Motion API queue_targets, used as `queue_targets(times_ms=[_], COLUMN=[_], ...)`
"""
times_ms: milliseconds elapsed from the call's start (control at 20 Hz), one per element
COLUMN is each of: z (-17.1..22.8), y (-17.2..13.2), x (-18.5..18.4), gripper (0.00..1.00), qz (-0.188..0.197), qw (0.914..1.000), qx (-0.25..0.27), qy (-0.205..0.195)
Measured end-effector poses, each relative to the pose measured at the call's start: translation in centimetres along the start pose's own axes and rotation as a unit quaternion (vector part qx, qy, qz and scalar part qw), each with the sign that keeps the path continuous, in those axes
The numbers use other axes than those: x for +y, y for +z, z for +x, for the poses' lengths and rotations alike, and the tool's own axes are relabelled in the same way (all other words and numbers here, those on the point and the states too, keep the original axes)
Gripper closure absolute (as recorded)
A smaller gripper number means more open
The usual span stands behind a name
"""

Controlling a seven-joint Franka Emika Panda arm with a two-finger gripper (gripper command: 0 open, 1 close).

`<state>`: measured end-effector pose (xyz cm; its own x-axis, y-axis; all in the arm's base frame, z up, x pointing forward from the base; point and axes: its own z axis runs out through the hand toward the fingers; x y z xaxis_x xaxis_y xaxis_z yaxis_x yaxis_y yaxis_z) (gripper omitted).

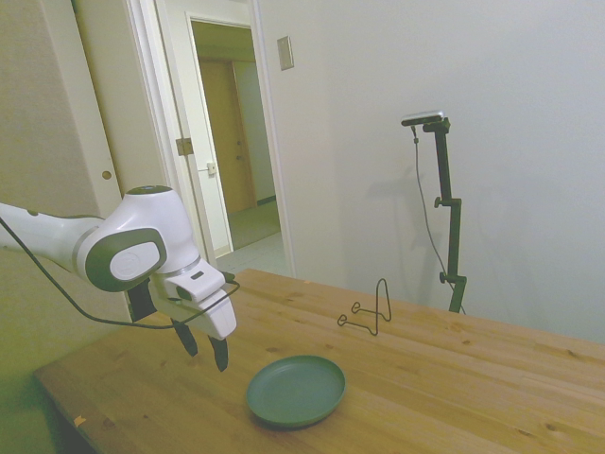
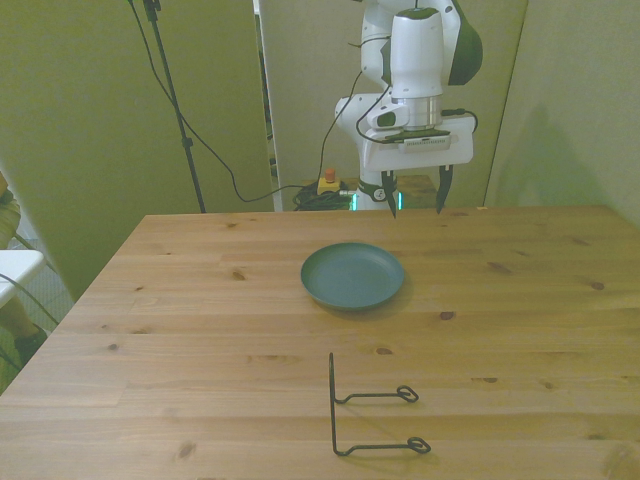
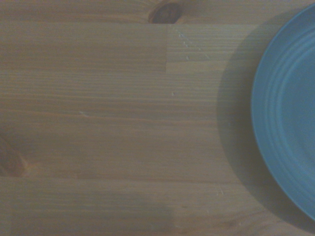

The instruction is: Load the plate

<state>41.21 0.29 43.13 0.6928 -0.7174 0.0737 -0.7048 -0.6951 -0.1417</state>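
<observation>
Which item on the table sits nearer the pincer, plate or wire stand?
The plate. It lies flat just ahead of the open pincer, while the black wire stand stands beyond it, on the plate's far side from the arm.

The side view stands off one side of the worktop and looks across it toward a wall and an open door. The front view looks from across the worktop, a bit from above, and faces the robot arm. Both views are far enough back to show the plate and the wire stand. The wrist view looks straight down from very close. It sees only bare wood and one edge of the plate.
</observation>
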Motion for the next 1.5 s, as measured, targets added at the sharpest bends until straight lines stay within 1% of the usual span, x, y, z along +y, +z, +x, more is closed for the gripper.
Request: queue_targets(times_ms=[250,500,700,900,1000,1150,1500], z=[0.5,3.2,7.1,12.5,14.8,17.1,20.0], y=[0.1,-0.7,-1.8,-2.4,-1.8,-0.3,1.9], x=[0.5,2.7,6.3,11.0,13.0,14.3,15.9], gripper=[0.0,0.0,0.0,0.0,0.0,0.0,0.0], qz=[0.0,-0.002,-0.006,0.003,0.002,0.003,0.018], qw=[1.0,0.9997,0.9988,0.9972,0.9964,0.996,0.9954], qx=[-0.002,0.012,0.029,0.043,0.045,0.039,0.018], qy=[0.008,0.023,0.038,0.061,0.071,0.08,0.093])
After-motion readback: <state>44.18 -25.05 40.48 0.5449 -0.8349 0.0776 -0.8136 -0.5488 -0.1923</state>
